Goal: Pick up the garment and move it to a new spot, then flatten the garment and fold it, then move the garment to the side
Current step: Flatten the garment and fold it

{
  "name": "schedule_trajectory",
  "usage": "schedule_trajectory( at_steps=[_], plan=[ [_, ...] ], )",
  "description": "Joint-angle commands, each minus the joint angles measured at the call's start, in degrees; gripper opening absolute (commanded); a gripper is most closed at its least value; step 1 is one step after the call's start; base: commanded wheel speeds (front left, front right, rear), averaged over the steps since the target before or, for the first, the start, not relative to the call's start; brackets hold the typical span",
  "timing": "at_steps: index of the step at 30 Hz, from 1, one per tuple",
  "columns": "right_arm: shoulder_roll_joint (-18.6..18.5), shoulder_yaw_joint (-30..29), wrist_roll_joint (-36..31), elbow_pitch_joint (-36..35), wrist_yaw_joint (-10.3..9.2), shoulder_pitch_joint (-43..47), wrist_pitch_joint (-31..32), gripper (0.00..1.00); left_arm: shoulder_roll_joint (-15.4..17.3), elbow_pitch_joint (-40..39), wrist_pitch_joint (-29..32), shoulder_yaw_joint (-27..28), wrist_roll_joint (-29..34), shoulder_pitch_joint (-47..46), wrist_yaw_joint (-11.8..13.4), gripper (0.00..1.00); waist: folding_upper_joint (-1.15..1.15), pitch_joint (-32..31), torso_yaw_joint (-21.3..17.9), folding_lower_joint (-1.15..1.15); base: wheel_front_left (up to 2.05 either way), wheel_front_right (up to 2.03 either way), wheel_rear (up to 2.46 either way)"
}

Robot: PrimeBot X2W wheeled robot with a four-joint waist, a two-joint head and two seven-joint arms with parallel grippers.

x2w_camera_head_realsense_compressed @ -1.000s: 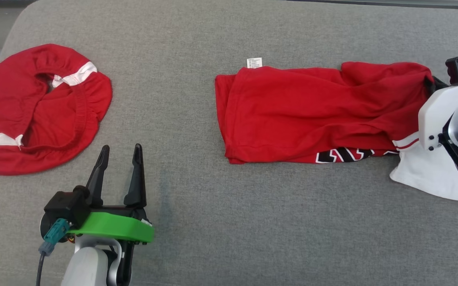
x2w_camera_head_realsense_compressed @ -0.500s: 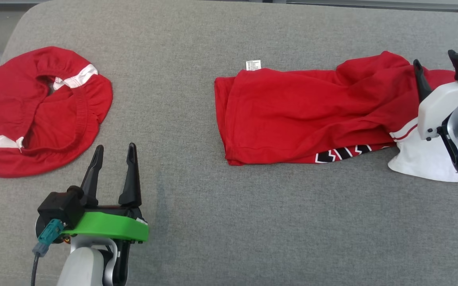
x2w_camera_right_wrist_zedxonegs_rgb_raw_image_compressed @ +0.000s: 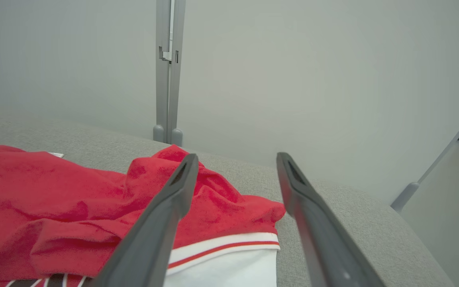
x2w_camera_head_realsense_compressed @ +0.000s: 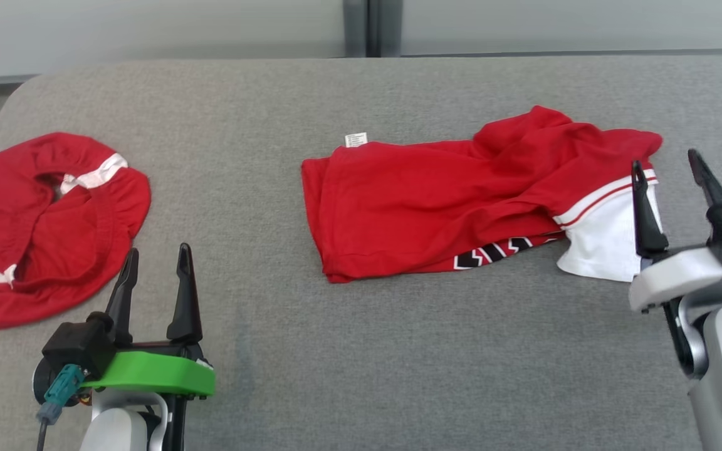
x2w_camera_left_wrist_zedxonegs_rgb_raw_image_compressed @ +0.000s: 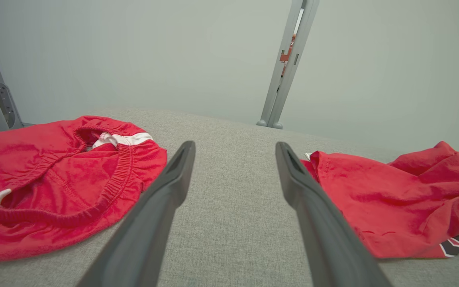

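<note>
The garment point(x2w_camera_head_realsense_compressed: 436, 207) is a red jersey lying folded lengthwise on the grey padded table point(x2w_camera_head_realsense_compressed: 398, 357), with a white sleeve point(x2w_camera_head_realsense_compressed: 599, 244) and black-and-white lettering at its near right. Its right end is bunched up. My right gripper point(x2w_camera_head_realsense_compressed: 665, 160) stands open just right of the sleeve, fingers apart and holding nothing; in the right wrist view the right gripper point(x2w_camera_right_wrist_zedxonegs_rgb_raw_image_compressed: 237, 156) hovers over the garment point(x2w_camera_right_wrist_zedxonegs_rgb_raw_image_compressed: 54, 207) edge. My left gripper point(x2w_camera_head_realsense_compressed: 158, 250) is open at the lower left, away from the jersey. Through the left gripper point(x2w_camera_left_wrist_zedxonegs_rgb_raw_image_compressed: 234, 145) I see bare table, the garment point(x2w_camera_left_wrist_zedxonegs_rgb_raw_image_compressed: 393, 195) off to the right.
A second red garment point(x2w_camera_head_realsense_compressed: 41, 225) with white stripes and an elastic waistband lies crumpled at the table's left edge, close beyond my left gripper. A pale wall with a grey post point(x2w_camera_head_realsense_compressed: 355, 28) runs behind the table. The table's corner rounds off at the far left.
My right gripper has opened, let go of the jersey's right end and drawn back toward me. The released end lies bunched. The head camera has tilted up, shifting the whole picture.
</note>
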Motion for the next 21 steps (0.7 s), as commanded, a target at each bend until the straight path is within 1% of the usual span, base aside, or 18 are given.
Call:
schedule_trajectory(
  at_steps=[1,7,13,21],
  plan=[
    [0.7,-0.3,-0.2,-1.0,-0.10,1.8,-1.0,1.00,0.2,-0.1,0.0,0.6,0.6,0.7,-0.2,1.00,0.00,-1.7,-2.0,0.00,0.00,0.00,0.00],
    [3.8,-1.7,-0.5,-2.6,-0.10,7.1,-2.5,1.00,0.2,0.7,0.0,1.2,1.2,1.4,-0.2,1.00,0.00,-3.7,-3.2,0.00,0.00,0.00,0.00],
    [4.7,-0.5,-0.6,-3.1,-0.10,10.7,-3.1,1.00,0.2,1.7,0.0,0.7,0.8,2.9,-0.2,1.00,0.00,-5.3,-3.8,0.00,0.00,0.00,0.00],
    [6.0,-0.6,0.3,-2.4,-0.10,13.6,-3.3,1.00,0.2,2.8,0.0,0.2,0.2,4.4,-0.2,1.00,0.00,-6.8,-4.0,0.00,0.00,0.00,0.00]
  ],
)
